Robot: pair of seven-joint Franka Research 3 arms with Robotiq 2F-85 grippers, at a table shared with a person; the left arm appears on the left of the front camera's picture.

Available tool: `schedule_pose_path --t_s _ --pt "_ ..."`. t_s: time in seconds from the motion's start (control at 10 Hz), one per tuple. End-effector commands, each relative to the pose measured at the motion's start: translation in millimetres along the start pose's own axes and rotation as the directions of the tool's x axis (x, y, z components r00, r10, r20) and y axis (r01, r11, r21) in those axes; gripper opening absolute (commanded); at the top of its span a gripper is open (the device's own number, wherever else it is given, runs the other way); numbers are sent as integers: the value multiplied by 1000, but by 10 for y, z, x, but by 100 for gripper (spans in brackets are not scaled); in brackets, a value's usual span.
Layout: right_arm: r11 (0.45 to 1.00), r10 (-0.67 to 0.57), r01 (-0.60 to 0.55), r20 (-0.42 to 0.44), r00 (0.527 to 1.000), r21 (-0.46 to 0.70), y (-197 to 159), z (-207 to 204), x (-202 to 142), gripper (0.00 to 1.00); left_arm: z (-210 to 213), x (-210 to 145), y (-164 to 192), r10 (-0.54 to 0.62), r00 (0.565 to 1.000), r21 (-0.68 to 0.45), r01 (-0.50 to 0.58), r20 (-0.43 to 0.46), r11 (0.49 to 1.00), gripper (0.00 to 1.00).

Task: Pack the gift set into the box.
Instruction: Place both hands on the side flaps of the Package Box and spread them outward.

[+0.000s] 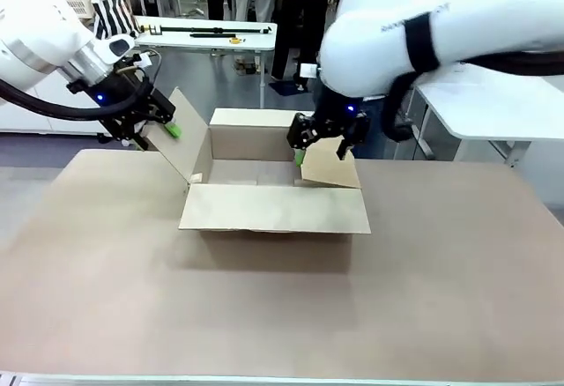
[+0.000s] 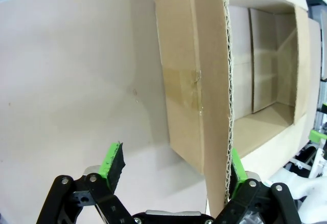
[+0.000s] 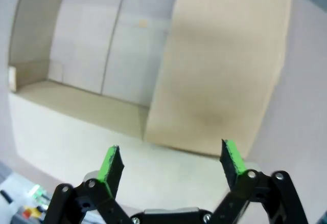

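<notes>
Nearest: bare tan worktop (image 1: 282, 315). Just beyond, the near flap (image 1: 273, 208) of the plain brown corrugated cardboard box (image 1: 256, 144), folded out flat toward the robot's side. Box mid-worktop, upright, mouth facing up, three flaps spread, the right one folded inward over the opening. Floor inside showing bare cardboard with a centre seam.

Left hand (image 2: 174, 158) at the box's left flap (image 1: 185, 144). Fingers spread wide, not clamped. Corrugated edge of that flap lying between the green pads (image 2: 115, 160), close against one and well apart from the other. Judged: straddling the flap to press it outward and hold the mouth wide, not to lift anything.

Right hand (image 1: 322, 152) over the right flap (image 1: 333, 170), fingers likewise wide apart, gripping nothing. Seen from the wrist, pointing down at the flap's broad face. Touching or just above: cannot tell. Judged: mirror job, to push that flap down and away from the opening.

Reason for the arrangement, as a guess: shallow box, flaps prone to spring back over the mouth. Both sides to be braced so a wide item can drop in unhindered.

Stage: preparation only. Packing proper not yet begun, by the look of the bare floor. Risk: left flap slipping off the one pad and swinging back across the mouth.
</notes>
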State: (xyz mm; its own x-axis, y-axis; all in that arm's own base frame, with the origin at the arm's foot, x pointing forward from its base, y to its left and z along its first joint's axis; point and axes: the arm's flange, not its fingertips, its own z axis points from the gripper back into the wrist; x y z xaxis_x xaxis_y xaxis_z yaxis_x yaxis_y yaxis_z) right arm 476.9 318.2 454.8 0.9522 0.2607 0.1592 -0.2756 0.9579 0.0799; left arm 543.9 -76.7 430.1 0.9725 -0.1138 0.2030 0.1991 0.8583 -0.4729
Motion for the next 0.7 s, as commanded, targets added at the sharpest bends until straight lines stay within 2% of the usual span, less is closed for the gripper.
schedule_pose_path --t_s 0.0,0.2,0.4,0.6 --pt "996 -12 12 -6 1000 -87 420 -46 535 100 6 -23 -6 0 1000 16 0 4 1000 100" --pt "972 -82 96 73 994 -214 553 -328 703 100 6 -23 -6 0 1000 16 0 4 1000 100" --pt "901 -193 228 130 973 -369 512 -586 762 100 6 -23 -6 0 1000 16 0 4 1000 100" --pt "854 -204 251 151 967 -455 442 -720 730 100 6 -23 -6 0 1000 16 0 4 1000 100"
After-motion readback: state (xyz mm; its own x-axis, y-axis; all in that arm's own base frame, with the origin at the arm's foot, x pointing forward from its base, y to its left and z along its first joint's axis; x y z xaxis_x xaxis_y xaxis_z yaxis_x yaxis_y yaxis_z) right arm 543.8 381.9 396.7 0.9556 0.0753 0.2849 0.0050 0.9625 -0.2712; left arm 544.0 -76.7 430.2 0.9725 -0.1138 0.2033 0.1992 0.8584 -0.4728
